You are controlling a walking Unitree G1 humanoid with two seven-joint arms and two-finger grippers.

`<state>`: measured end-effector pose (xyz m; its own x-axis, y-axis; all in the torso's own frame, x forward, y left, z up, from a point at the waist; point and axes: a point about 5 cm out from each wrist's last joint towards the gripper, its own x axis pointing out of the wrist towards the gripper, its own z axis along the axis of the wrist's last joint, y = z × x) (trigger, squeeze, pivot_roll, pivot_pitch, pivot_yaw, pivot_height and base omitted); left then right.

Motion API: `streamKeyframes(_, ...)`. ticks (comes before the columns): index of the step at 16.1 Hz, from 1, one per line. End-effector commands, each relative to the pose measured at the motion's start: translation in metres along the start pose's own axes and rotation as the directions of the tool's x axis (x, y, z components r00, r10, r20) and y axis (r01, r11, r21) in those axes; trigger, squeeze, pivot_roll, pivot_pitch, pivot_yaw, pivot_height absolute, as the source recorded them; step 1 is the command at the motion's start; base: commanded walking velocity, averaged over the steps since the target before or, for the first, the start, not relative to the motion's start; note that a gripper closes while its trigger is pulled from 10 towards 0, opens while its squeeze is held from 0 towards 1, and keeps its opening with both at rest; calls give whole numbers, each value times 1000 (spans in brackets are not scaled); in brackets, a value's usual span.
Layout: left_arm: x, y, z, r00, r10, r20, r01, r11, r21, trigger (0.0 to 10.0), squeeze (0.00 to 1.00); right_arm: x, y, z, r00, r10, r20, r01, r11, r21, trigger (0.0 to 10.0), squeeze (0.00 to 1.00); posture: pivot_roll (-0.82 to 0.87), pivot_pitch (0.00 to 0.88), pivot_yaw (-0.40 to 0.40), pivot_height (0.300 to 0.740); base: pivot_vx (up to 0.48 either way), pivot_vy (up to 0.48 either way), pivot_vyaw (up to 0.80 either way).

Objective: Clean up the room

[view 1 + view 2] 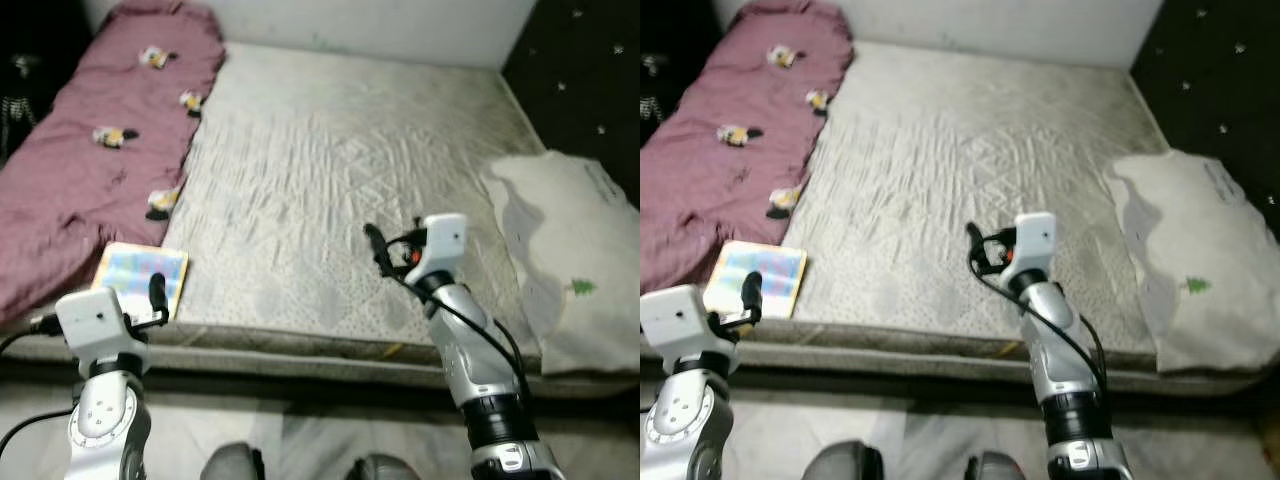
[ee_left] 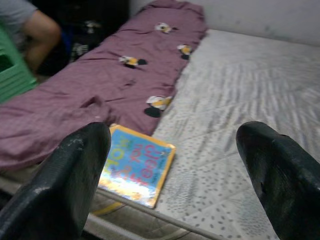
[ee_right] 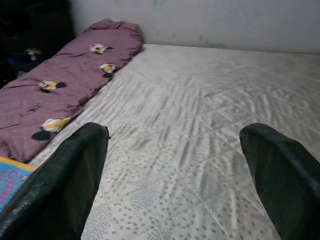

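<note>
A colourful picture book point(image 1: 143, 276) lies flat at the near left corner of the bare grey mattress point(image 1: 330, 180), next to a crumpled purple blanket point(image 1: 100, 140) with bee prints. My left gripper point(image 2: 170, 165) hovers open just before the mattress edge, the book point(image 2: 137, 165) slightly ahead of it. My right gripper point(image 3: 175, 165) is raised over the near middle of the mattress point(image 3: 210, 115), open and holding nothing. A white pillow point(image 1: 565, 250) rests at the mattress's right side.
A white wall point(image 1: 380, 25) runs behind the bed. Dark starred fabric point(image 1: 590, 80) fills the right corner. In the left wrist view a person's arm point(image 2: 35, 35) and a green stool point(image 2: 12, 72) sit beyond the blanket. The mattress's near edge point(image 1: 330, 350) is right below the arms.
</note>
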<state>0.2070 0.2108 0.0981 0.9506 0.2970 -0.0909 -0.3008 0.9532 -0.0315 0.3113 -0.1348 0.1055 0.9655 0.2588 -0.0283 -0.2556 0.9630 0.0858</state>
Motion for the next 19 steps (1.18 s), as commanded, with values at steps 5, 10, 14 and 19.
streamKeyframes(5, 1, -8, 1, 1000, -25, 7, 25, 1000, 7, 10000, 0, -3, -11, 0, 999, -41, -13, 41, 999, -13, 10000, 0, 29, 61, -49, 740, 0, 436, -103)
streamKeyframes(10, 0, -16, 7, 992, -116, 42, 117, 993, -29, 10000, 0, -2, -11, 0, 999, -44, -14, 44, 999, -14, 10000, 0, 26, 64, -45, 740, 0, 0, 0)
streamKeyframes(14, 1, -16, 9, 991, -126, 47, 128, 991, -32, 10000, 0, -2, -11, 0, 999, -43, -13, 43, 999, -16, 10000, 0, 26, 64, -45, 740, 289, 0, 0)
streamKeyframes(19, 1, -17, 8, 990, -134, 47, 136, 990, -37, 10000, 0, 0, -9, 1, 999, -39, -9, 39, 999, -16, 10000, 0, 26, 66, -47, 740, 315, 0, 0)
